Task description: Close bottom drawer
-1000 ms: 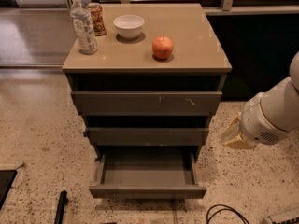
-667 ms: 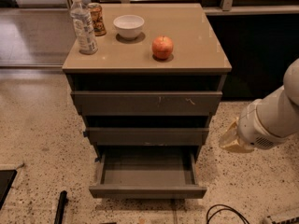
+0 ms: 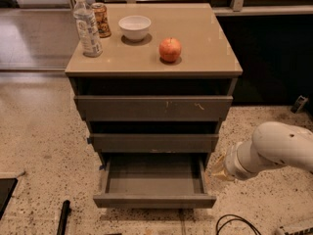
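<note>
The bottom drawer (image 3: 154, 200) of the grey-brown cabinet (image 3: 154, 67) is pulled out wide, showing an empty shallow tray with a plain flat front. Above it are the middle drawer front (image 3: 153, 143) and the top drawer front (image 3: 152, 107) with whitish scratches. My white arm reaches in from the right. The gripper (image 3: 219, 169) is at its end, low beside the open drawer's right side, just right of the cabinet. Its fingers are visible to the left of the wrist.
On the cabinet top stand a water bottle (image 3: 87, 26), a can (image 3: 100, 19), a white bowl (image 3: 135, 27) and a red apple (image 3: 170, 49). A black cable (image 3: 234, 223) lies on the speckled floor at the front right. A dark object (image 3: 63, 217) lies front left.
The arm has sunk lower and its gripper end has shifted slightly left toward the open drawer's right side. The drawer has not moved.
</note>
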Robot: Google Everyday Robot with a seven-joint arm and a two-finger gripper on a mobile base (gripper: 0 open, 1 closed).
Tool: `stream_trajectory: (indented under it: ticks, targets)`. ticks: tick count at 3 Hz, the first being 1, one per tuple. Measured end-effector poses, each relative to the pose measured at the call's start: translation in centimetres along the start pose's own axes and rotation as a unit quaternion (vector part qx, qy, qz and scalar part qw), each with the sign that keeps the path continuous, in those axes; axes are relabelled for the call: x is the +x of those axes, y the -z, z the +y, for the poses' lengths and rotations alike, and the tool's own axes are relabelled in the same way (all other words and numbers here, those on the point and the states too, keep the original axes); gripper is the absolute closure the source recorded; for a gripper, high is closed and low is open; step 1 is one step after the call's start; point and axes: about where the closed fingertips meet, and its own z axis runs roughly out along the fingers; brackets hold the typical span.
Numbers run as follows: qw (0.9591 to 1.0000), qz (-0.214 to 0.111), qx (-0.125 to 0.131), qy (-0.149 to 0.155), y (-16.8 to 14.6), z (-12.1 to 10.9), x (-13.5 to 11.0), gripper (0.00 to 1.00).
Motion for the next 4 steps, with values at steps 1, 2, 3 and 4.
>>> stream_trajectory:
  ticks: [1, 2, 3, 4]
  targets:
    - [0.9994, 0.007, -0.028, -0.017, -6.6, 0.0, 2.7, 1.0]
    - [0.9994, 0.007, -0.03, -0.017, -6.8, 0.1, 2.7, 1.0]
    - [0.9995, 0.008, -0.028, -0.008, -11.4, 0.5, 5.6, 1.0]
    - [0.9991, -0.005, -0.041, -0.013, -17.1, 1.3, 7.9, 1.0]
